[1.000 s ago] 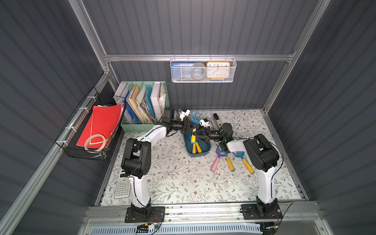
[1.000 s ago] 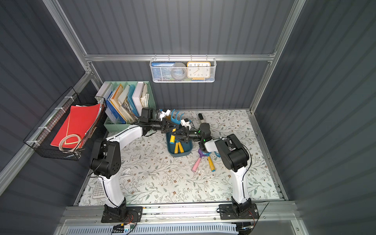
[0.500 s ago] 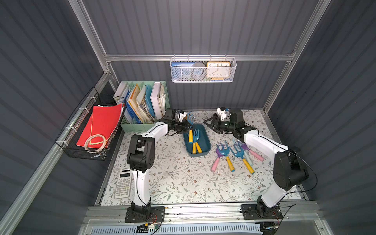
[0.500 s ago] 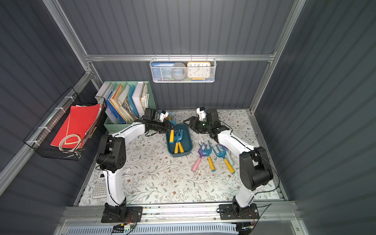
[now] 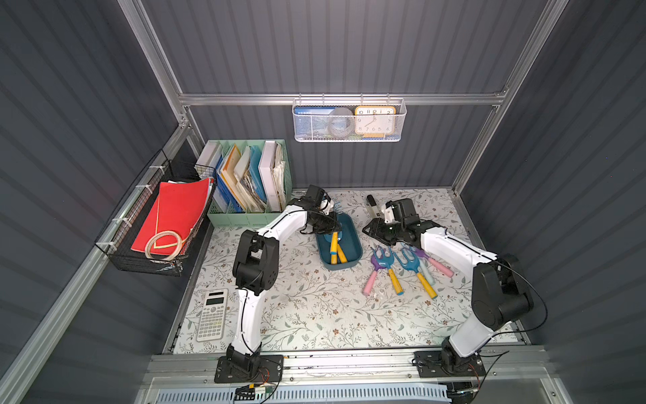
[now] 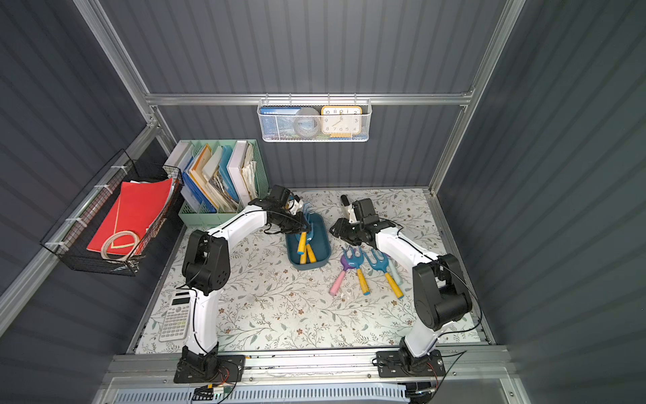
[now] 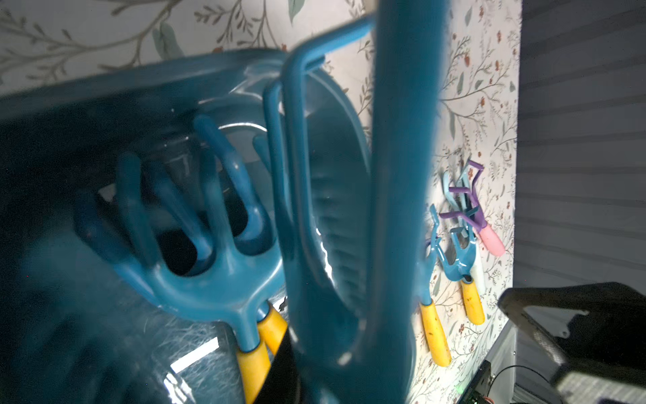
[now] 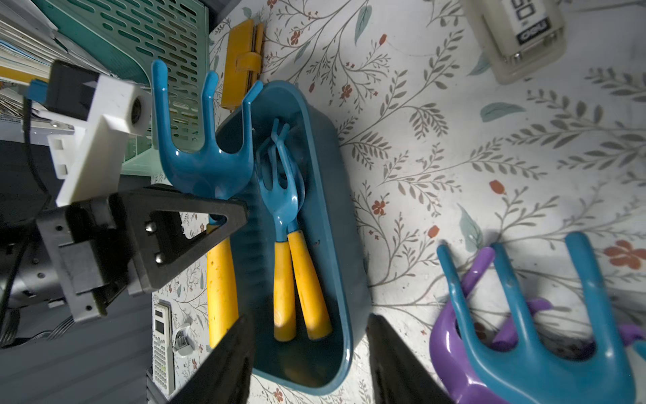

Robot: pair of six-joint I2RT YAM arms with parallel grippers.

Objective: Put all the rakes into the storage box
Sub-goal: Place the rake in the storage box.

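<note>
Desk: I see a pale desk [image 5: 314,307] with a printed leaf-and-flower pattern, walled in by dark grey ribbed panels on aluminium framing.
Writing: I can read clock numerals on the orange-framed clock [image 5: 374,120]; the white stapler [image 8: 517,35] carries lettering I can't make out reliably.
Storage box: the shallow dark teal-blue plastic storage box [image 5: 351,260] sits mid-desk, with two blue-headed, yellow-handled toy rakes [image 8: 290,224] lying inside.
Other containers: the white mesh wire basket [image 5: 349,136] on the back rail holds the clock; the mint-green file organizer [image 5: 244,218] holds folders.
Rake: a third blue plastic rake with yellow handle [image 8: 206,164] hangs over the box's far end.
Left end effector [image 8: 223,218]: closed on that rake's neck.
Right end effector [image 8: 307,356]: about half open, holding nothing, beside the box.
</note>
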